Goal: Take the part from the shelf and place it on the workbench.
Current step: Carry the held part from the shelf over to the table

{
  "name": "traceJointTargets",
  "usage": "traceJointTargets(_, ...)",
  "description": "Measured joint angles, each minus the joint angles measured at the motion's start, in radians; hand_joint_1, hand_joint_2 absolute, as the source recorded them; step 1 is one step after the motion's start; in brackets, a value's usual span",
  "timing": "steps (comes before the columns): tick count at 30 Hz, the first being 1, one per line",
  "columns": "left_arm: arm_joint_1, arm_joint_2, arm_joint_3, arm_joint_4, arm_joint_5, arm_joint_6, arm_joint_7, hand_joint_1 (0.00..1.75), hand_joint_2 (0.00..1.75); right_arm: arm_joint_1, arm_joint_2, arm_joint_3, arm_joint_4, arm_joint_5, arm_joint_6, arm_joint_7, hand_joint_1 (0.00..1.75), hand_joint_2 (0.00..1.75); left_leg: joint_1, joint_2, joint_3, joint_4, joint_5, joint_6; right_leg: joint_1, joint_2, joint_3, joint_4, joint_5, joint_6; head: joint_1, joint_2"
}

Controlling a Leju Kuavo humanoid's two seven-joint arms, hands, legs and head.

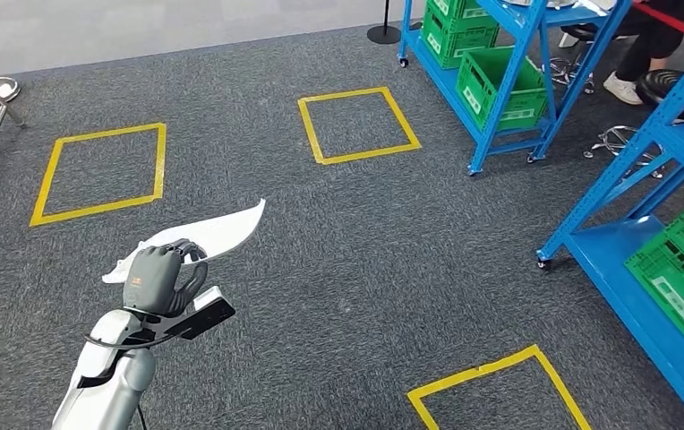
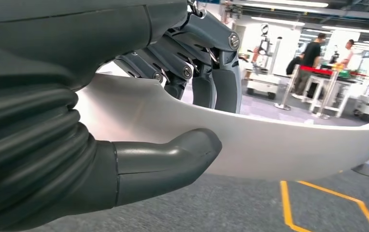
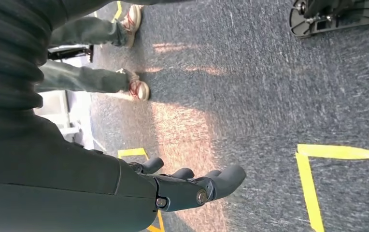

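Pick-up done: my left hand (image 1: 161, 279) clamps the curved white plastic part (image 1: 216, 233), carried over grey carpet | blue metal shelf (image 1: 629, 260) at 3 o'clock | right hand (image 3: 192, 186) hangs empty, fingers apart | placing left, judging from here.

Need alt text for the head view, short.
The robot's left hand holds a white curved part above grey carpet marked with yellow tape squares. Blue shelves with green crates stand at the right.
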Motion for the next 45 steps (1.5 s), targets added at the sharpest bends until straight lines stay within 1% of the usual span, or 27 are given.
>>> traceJointTargets(2,-0.007,-0.004,0.000,0.000,-0.015,0.003,0.002,1.59,1.75,-0.001,0.000,-0.005,-0.001,-0.003,-0.003,0.001,0.00,1.75,0.007,-0.026,0.000,-0.007,0.008,0.012,-0.004,0.045,-0.015,0.038,-0.028,0.012,0.002,0.000)
traceJointTargets(4,-0.017,-0.014,-0.002,0.000,-0.032,0.009,0.004,1.59,1.75,0.001,0.000,-0.010,-0.001,-0.006,-0.005,0.000,0.00,1.75,0.010,-0.054,-0.004,-0.008,0.013,0.020,-0.008,0.114,-0.068,0.148,-0.084,0.018,0.004,0.000)
traceJointTargets(6,-0.021,-0.023,-0.003,0.001,-0.043,0.016,0.004,1.59,1.75,0.005,0.000,-0.016,-0.001,-0.007,-0.005,-0.001,0.00,1.75,0.009,-0.085,-0.009,-0.005,0.015,0.023,-0.008,0.137,-0.124,0.254,-0.117,0.018,0.006,0.000)
traceJointTargets(7,-0.021,-0.025,-0.003,0.001,-0.045,0.020,0.002,1.59,1.75,0.005,0.000,-0.018,-0.001,-0.007,-0.005,-0.001,0.00,1.75,0.009,-0.100,-0.011,-0.003,0.015,0.023,-0.008,0.141,-0.132,0.264,-0.107,0.017,0.006,0.000)
traceJointTargets(9,-0.020,-0.027,-0.003,0.001,-0.045,0.032,-0.002,1.59,1.75,0.005,0.000,-0.023,-0.001,-0.007,-0.005,0.000,0.00,1.75,0.009,-0.131,-0.013,0.003,0.016,0.020,-0.010,0.154,-0.092,0.174,-0.045,0.014,0.006,0.000)
traceJointTargets(10,-0.020,-0.028,-0.003,0.000,-0.044,0.037,-0.005,1.59,1.75,0.005,0.000,-0.026,-0.001,-0.006,-0.004,-0.001,0.00,1.75,0.009,-0.144,-0.014,0.005,0.017,0.017,-0.012,0.176,-0.060,0.108,-0.020,0.013,0.006,0.000)
traceJointTargets(12,-0.020,-0.030,-0.003,0.000,-0.035,0.044,-0.015,1.59,1.75,0.004,0.000,-0.029,-0.001,-0.003,-0.003,-0.001,0.00,1.75,0.009,-0.169,-0.021,0.009,0.019,0.005,-0.013,0.208,-0.020,0.022,0.004,0.011,0.005,0.000)
traceJointTargets(13,-0.019,-0.031,-0.003,0.000,-0.028,0.046,-0.022,1.59,1.75,0.003,0.000,-0.029,-0.001,-0.002,-0.003,-0.001,0.00,1.75,0.010,-0.180,-0.024,0.008,0.021,-0.003,-0.011,0.212,-0.016,0.011,0.001,0.009,0.005,0.000)
traceJointTargets(15,-0.017,-0.029,-0.002,0.000,-0.016,0.049,-0.034,1.59,1.75,0.001,0.000,-0.030,-0.001,0.001,-0.002,0.000,0.00,1.75,0.013,-0.194,-0.031,0.005,0.026,-0.017,-0.009,0.187,-0.012,0.006,0.007,-0.003,0.005,0.000)
traceJointTargets(17,-0.014,-0.027,-0.002,-0.001,-0.008,0.050,-0.037,1.59,1.75,0.000,0.000,-0.030,-0.001,0.002,-0.002,0.002,0.00,1.75,0.011,-0.149,-0.047,0.032,0.007,-0.024,-0.010,0.162,-0.008,-0.003,0.013,-0.018,0.002,0.000)
traceJointTargets(19,-0.013,-0.027,-0.001,0.000,-0.004,0.050,-0.037,1.59,1.75,0.003,0.000,-0.031,-0.001,0.003,-0.001,0.002,0.00,1.75,0.009,-0.080,-0.093,0.134,-0.052,-0.030,-0.009,0.135,-0.008,-0.006,0.015,-0.028,-0.002,0.000)
traceJointTargets(21,-0.010,-0.027,0.000,0.002,-0.001,0.050,-0.036,1.59,1.75,0.005,0.000,-0.031,-0.001,0.005,0.000,0.002,0.00,1.75,0.012,-0.058,-0.144,0.250,-0.101,-0.036,-0.007,0.105,-0.009,-0.006,0.014,-0.031,-0.003,0.000)
traceJointTargets(22,-0.008,-0.027,0.000,0.004,0.001,0.050,-0.035,1.59,1.75,0.005,0.000,-0.031,-0.001,0.007,0.002,0.002,0.00,1.75,0.013,-0.055,-0.150,0.270,-0.102,-0.038,-0.006,0.091,-0.009,-0.006,0.013,-0.031,-0.003,0.000)
traceJointTargets(23,-0.006,-0.025,0.001,0.005,0.004,0.050,-0.035,1.59,1.75,0.005,0.000,-0.031,-0.001,0.009,0.004,0.002,0.00,1.75,0.013,-0.051,-0.137,0.252,-0.085,-0.039,-0.006,0.077,-0.008,-0.006,0.012,-0.030,-0.003,0.000)
traceJointTargets(25,-0.005,-0.022,0.004,0.004,0.007,0.053,-0.035,1.59,1.75,0.004,0.000,-0.031,-0.001,0.016,0.009,0.002,0.00,1.75,0.011,-0.018,-0.066,0.125,-0.029,-0.036,-0.006,0.051,-0.004,-0.005,0.008,-0.025,-0.003,0.000)
traceJointTargets(27,-0.004,-0.021,0.007,0.000,0.007,0.056,-0.035,1.59,1.75,0.004,0.000,-0.031,-0.001,0.025,0.015,0.002,0.00,1.75,0.006,0.016,-0.010,0.021,0.001,-0.024,0.000,0.027,0.000,-0.004,0.002,-0.016,-0.002,0.000)
traceJointTargets(28,-0.002,-0.020,0.010,-0.002,0.008,0.057,-0.034,1.59,1.75,0.002,0.000,-0.031,-0.001,0.029,0.017,0.002,0.00,1.75,0.002,0.021,-0.003,0.003,0.002,-0.016,0.002,0.016,0.002,-0.004,0.001,-0.011,-0.002,0.000)
traceJointTargets(30,0.005,-0.019,0.016,-0.007,0.012,0.053,-0.034,1.59,1.75,-0.002,0.000,-0.031,-0.001,0.037,0.019,0.002,0.00,1.75,0.001,-0.005,-0.004,0.001,0.007,-0.002,0.002,-0.004,0.006,-0.006,-0.002,0.000,-0.002,0.000)
traceJointTargets(31,0.009,-0.018,0.021,-0.011,0.016,0.048,-0.035,1.59,1.75,-0.004,0.000,-0.031,-0.001,0.041,0.019,0.003,0.00,1.75,0.003,-0.018,-0.003,-0.002,0.009,0.005,-0.001,0.007,0.006,-0.001,-0.008,0.007,-0.001,0.000)
traceJointTargets(32,0.012,-0.019,0.024,-0.015,0.021,0.041,-0.036,1.59,1.75,-0.006,0.001,-0.031,-0.001,0.045,0.018,0.002,0.00,1.75,0.006,-0.030,-0.002,-0.006,0.013,0.011,-0.004,0.032,0.001,0.016,-0.020,0.013,0.000,0.000)
traceJointTargets(34,0.015,-0.023,0.027,-0.021,0.031,0.025,-0.043,1.59,1.75,-0.005,0.001,-0.031,-0.001,0.051,0.014,-0.003,0.00,1.75,0.011,-0.056,-0.002,-0.009,0.017,0.019,-0.009,0.105,-0.045,0.116,-0.073,0.021,0.003,0.000)
traceJointTargets(36,0.021,-0.028,0.028,-0.022,0.040,0.012,-0.056,1.59,1.75,-0.001,0.001,-0.031,-0.001,0.054,0.006,-0.007,0.00,1.75,0.012,-0.085,-0.006,-0.007,0.018,0.022,-0.010,0.136,-0.113,0.247,-0.123,0.024,0.004,0.000)
traceJointTargets(37,0.025,-0.029,0.029,-0.021,0.045,0.007,-0.065,1.59,1.75,0.001,0.001,-0.031,-0.001,0.055,0.001,-0.008,0.00,1.75,0.012,-0.100,-0.007,-0.005,0.018,0.022,-0.010,0.140,-0.132,0.277,-0.124,0.024,0.004,0.000)
traceJointTargets(39,0.030,-0.030,0.031,-0.018,0.053,0.003,-0.081,1.59,1.75,0.003,0.001,-0.031,-0.001,0.055,-0.008,-0.007,0.00,1.75,0.012,-0.131,-0.007,-0.001,0.018,0.020,-0.012,0.147,-0.113,0.220,-0.071,0.022,0.004,0.000)
traceJointTargets(41,0.031,-0.031,0.034,-0.016,0.061,0.008,-0.093,1.59,1.75,0.002,0.000,-0.031,-0.003,0.055,-0.016,-0.007,0.00,1.75,0.013,-0.160,-0.010,0.004,0.017,0.012,-0.016,0.187,-0.051,0.081,-0.008,0.019,0.004,0.000)
traceJointTargets(43,0.030,-0.031,0.039,-0.010,0.076,0.027,-0.113,1.59,1.75,0.000,-0.001,-0.031,-0.005,0.053,-0.024,-0.010,0.00,1.75,0.012,-0.183,-0.016,0.005,0.019,-0.001,-0.016,0.217,-0.018,0.008,0.009,0.016,0.003,0.000)
traceJointTargets(45,0.031,-0.030,0.050,0.003,0.089,0.058,-0.136,1.59,1.75,-0.004,-0.005,-0.032,-0.007,0.049,-0.024,-0.009,0.00,1.75,0.015,-0.202,-0.022,0.000,0.024,-0.016,-0.013,0.203,-0.015,0.002,0.011,0.006,0.003,0.000)
